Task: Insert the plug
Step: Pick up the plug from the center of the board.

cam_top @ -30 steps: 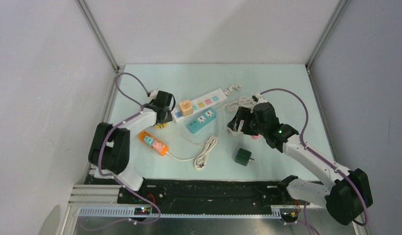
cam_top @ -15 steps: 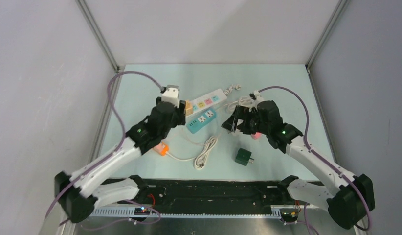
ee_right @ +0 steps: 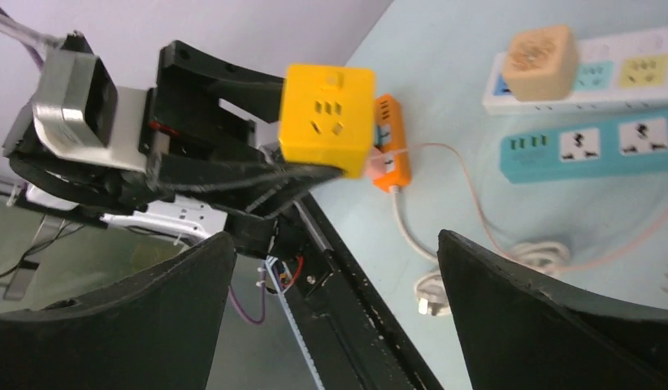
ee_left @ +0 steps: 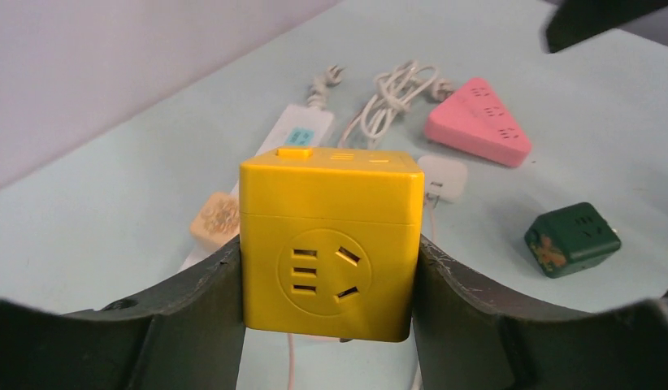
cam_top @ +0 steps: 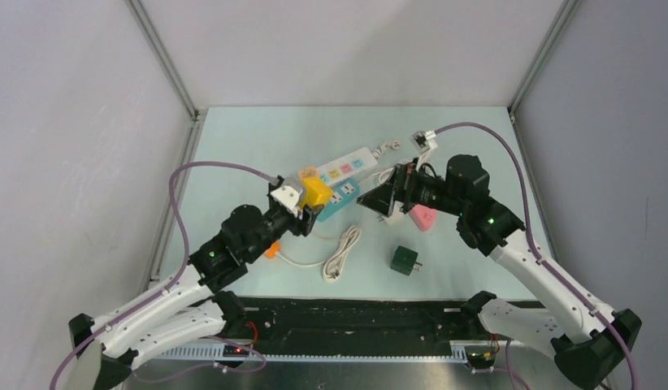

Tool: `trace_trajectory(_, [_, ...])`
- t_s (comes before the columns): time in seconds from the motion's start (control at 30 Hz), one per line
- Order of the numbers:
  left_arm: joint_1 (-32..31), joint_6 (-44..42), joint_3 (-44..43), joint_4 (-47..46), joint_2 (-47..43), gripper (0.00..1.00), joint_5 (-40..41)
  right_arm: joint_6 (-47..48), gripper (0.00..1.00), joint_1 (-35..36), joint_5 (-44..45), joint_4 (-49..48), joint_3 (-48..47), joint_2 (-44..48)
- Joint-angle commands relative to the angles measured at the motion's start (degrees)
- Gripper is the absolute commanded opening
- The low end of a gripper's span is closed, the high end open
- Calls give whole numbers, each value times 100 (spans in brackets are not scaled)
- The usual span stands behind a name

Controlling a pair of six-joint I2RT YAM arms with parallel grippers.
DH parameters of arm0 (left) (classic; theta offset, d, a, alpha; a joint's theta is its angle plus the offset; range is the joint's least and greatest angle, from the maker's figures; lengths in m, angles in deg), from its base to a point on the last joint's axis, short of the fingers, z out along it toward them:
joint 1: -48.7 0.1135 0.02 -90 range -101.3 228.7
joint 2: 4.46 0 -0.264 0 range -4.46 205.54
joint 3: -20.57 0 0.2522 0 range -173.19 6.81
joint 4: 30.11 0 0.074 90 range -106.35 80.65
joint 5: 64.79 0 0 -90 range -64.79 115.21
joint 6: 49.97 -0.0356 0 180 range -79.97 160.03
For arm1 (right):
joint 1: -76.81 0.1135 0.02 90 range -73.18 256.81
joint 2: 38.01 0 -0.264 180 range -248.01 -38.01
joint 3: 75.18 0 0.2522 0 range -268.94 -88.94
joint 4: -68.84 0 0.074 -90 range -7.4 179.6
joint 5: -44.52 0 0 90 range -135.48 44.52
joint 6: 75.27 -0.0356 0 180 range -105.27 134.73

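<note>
1. Pale green counter (cam_top: 258, 138) fills mid-frame.
2. My left claw (ee_left: 327, 250) clamps the yellow socket cube (ee_left: 331, 203), centre-frame, off the counter.
3. My right claw (ee_right: 335, 244) gapes wide, empty (facing that cube).
4. The white plug (ee_left: 442, 177) lies just beside the pink socket (ee_left: 477, 122), upper right.

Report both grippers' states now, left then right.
Left gripper: closed on the yellow socket cube, lifted off the table.
Right gripper: open, nothing between its fingers.

Cube socket (cam_top: 317, 192) left of triangular adapter (cam_top: 424, 217) (table (cam_top: 258, 138) beneath).
</note>
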Motion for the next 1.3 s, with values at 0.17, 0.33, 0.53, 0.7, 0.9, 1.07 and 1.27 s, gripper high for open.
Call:
trace_trajectory(0.17, [-696,-1971,190,-900,-74,0,-219,234,99,1200,1465,565,-1142,-878])
trace_trajectory(0.33, [-753,-2275,444,-1238,-337,0,-441,330,100,1393,1485,515,-1193,-1170])
trace_trajectory(0.53, [-757,-2325,551,-1244,-396,0,-533,319,99,1445,980,321,-1214,-1677])
trace_trajectory(0.7, [-759,-2296,563,-1254,-403,0,-611,403,100,1567,775,281,-1371,-2001])
trace_trajectory(0.9, [-759,-2311,641,-1236,-545,0,-847,230,89,1542,751,154,-1377,-2200])
trace_trajectory(1.07, [-757,-2310,797,-1234,-662,0,-909,176,74,1527,622,54,-1376,-2303])
trace_trajectory(1.27, [-762,-2186,748,-1214,-648,0,-818,97,27,1519,417,35,-1374,-2391])
